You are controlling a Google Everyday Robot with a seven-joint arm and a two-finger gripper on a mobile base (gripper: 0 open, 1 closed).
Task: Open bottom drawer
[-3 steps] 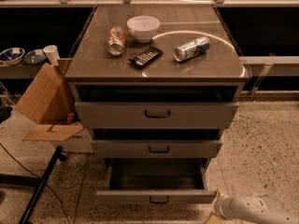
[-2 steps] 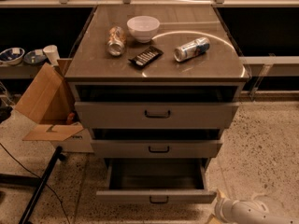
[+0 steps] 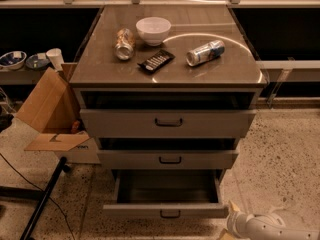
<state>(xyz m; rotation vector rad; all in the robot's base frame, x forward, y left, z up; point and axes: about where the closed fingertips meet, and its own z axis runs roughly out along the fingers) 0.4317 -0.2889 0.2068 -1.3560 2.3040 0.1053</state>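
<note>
The bottom drawer (image 3: pixel 165 210) is the lowest of three grey drawers in the cabinet. It is pulled out, so its grey box interior (image 3: pixel 168 186) shows. Its small dark bar handle (image 3: pixel 170 214) sits in the middle of the shallow front. My gripper (image 3: pixel 232 222) is at the bottom right of the camera view, on the end of the white arm (image 3: pixel 270 227). It is low to the floor, just right of the drawer's front right corner and apart from the handle.
The middle drawer (image 3: pixel 169 159) and top drawer (image 3: pixel 168 122) stand slightly out. On the cabinet top are a white bowl (image 3: pixel 153 29), two cans (image 3: pixel 124 43) (image 3: pixel 205 52) and a dark remote-like object (image 3: pixel 156 60). An open cardboard box (image 3: pixel 52 115) and a black stand leg (image 3: pixel 42 199) are at the left.
The bottom drawer stays pulled out as before. My arm and gripper have shifted only slightly at the bottom right.
</note>
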